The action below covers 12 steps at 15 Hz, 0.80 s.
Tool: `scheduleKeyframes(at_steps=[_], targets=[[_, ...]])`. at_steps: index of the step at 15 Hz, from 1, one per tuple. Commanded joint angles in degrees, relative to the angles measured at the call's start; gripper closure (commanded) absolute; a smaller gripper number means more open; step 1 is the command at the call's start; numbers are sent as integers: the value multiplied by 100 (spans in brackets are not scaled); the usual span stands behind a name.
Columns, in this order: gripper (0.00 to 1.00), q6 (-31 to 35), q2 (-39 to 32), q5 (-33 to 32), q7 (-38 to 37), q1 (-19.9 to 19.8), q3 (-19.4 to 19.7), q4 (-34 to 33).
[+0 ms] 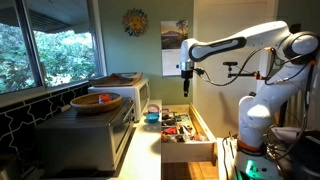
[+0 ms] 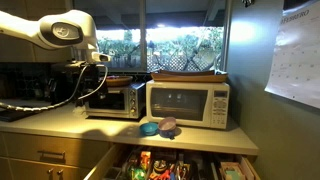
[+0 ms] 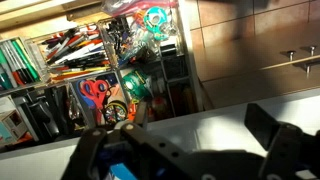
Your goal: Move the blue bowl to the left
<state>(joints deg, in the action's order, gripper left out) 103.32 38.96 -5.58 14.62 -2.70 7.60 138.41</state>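
The blue bowl [image 1: 151,116] sits on the pale counter in front of the microwave, and it also shows in the other exterior view [image 2: 149,128] beside a small purple-pink object [image 2: 170,125]. My gripper [image 1: 186,74] hangs in the air well above the open drawer, away from the bowl. In the wrist view the gripper [image 3: 195,125] is open and empty over the counter edge. A small blue patch [image 3: 122,172] shows behind the left finger; I cannot tell what it is.
A tan wooden bowl [image 1: 97,101] with red contents sits on the toaster oven [image 2: 110,100]. The microwave [image 2: 188,103] stands behind the blue bowl. An open drawer [image 1: 186,129] full of tools and scissors [image 3: 95,90] juts out below the counter.
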Motion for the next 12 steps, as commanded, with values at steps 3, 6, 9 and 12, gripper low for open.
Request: scheduleKeyframes(at_steps=[3, 6, 9, 12], targets=[[0, -19, -4, -7, -10, 20, 13, -22], [0, -19, -4, -7, -10, 20, 13, -22], [0, 482, -493, 74, -27, 201, -94, -136], [0, 1254, -1191, 91, -165, 338, -306, -257]])
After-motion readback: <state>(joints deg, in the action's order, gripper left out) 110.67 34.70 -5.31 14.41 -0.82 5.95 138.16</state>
